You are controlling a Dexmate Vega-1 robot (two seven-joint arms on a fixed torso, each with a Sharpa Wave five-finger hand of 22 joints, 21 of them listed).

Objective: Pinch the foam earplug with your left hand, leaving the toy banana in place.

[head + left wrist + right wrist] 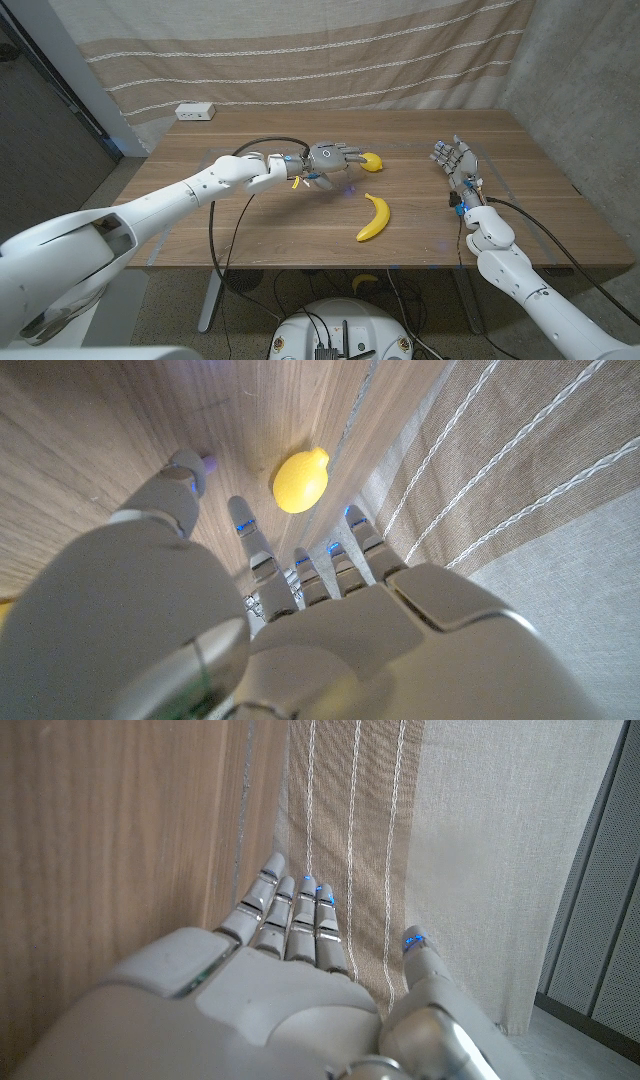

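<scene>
We see the left hand [333, 158] stretched out over the middle of the table [250, 220], fingers apart and holding nothing. Just beyond its fingertips, on the right, lies a small rounded yellow thing [371, 161]. In the left wrist view it looks like a lemon-shaped lump [300, 480], so we can't say for sure it is the earplug, but it is the only small piece near the hand, so we take it as the target. It lies on the wood, apart from the fingers.

The banana [374, 218] lies nearer to us and a bit right of the hand, well clear of it. We judge the hand comes in from the left and far side so the banana stays out of its way.

A faint purple glow [346, 190] shows on the wood near the thumb; what makes it we can't tell.

The right hand [455, 160] stands at the right of the table, fingers spread and pointing forward, empty and parked so it doesn't interfere.

A white box [195, 112] sits at the far left edge.

Pinch not yet made. Next we'd expect thumb and finger to close on the small yellow thing.
</scene>
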